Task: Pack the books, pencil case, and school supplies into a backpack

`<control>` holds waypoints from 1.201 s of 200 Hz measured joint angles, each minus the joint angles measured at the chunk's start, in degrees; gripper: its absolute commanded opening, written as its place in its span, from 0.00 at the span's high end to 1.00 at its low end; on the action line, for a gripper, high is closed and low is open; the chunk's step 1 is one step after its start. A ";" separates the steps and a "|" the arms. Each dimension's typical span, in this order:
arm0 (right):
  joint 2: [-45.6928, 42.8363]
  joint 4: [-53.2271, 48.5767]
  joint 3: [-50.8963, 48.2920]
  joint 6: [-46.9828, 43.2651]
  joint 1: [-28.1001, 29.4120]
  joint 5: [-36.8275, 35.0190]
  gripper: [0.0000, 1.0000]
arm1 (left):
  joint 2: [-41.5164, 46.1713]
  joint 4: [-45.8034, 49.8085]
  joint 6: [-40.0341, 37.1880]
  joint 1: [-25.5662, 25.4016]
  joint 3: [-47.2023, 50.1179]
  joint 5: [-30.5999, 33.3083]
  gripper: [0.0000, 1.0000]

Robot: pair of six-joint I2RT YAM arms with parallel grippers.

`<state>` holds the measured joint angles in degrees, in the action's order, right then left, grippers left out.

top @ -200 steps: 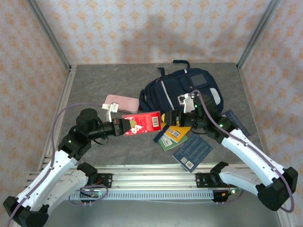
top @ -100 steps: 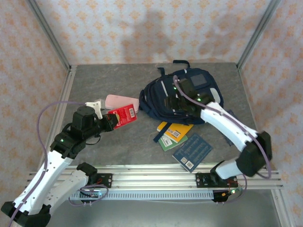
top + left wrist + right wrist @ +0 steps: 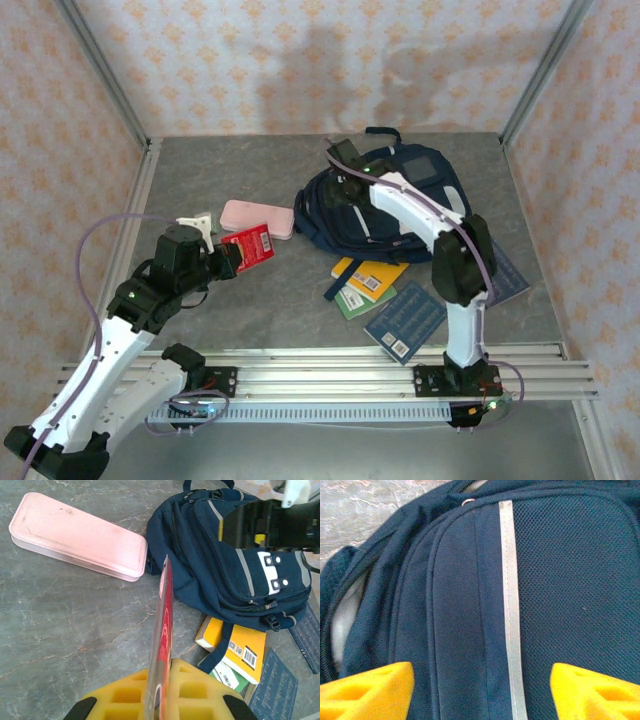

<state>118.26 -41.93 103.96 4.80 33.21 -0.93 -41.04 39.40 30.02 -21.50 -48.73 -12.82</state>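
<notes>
My left gripper [image 3: 230, 257] is shut on a bright red packet of the school supplies [image 3: 249, 247], held off the table and seen edge-on [image 3: 164, 615] between the yellow pads [image 3: 200, 685]. The pink pencil case [image 3: 258, 218] [image 3: 75, 539] lies flat just beyond it. The navy backpack [image 3: 410, 195] [image 3: 220, 570] lies at the back right. My right gripper [image 3: 340, 162] hangs over its upper left part, open [image 3: 482, 690], with the grey stripe [image 3: 509, 605] between its fingers [image 3: 370, 685]. An orange-yellow book [image 3: 377, 277] [image 3: 242, 647], a green book [image 3: 352, 302] and a dark blue book [image 3: 405, 320] lie in front of the backpack.
Another dark blue flat item [image 3: 507, 272] lies at the backpack's right, partly under my right arm. Patterned walls and metal posts [image 3: 100, 75] close in the grey table [image 3: 220, 170]; the rail [image 3: 330, 375] runs along the near edge.
My right arm swung away from the red packet, up over the backpack's upper left, jaws widening. My left arm drew back left with the red packet.
</notes>
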 measured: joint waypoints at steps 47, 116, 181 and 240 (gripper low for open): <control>5.90 -4.31 2.73 -1.75 0.00 0.26 0.24 | -2.05 -0.09 -0.13 1.33 0.46 -0.46 1.00; 7.69 -5.01 4.83 -5.60 0.81 -1.14 1.00 | -3.02 -0.31 -0.09 2.16 0.48 -2.01 1.00; -3.02 -6.38 2.32 -10.49 -1.95 6.64 1.00 | -7.28 -2.89 1.97 2.16 0.39 -4.83 1.00; -16.59 -7.85 -0.04 -10.38 -13.07 28.09 1.00 | -17.18 -12.24 7.74 2.16 -2.78 -9.03 1.00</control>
<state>101.67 -49.78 103.92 -5.58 20.14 27.16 -58.22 27.16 37.76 -19.33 -51.51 -21.85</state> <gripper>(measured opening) 0.044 0.062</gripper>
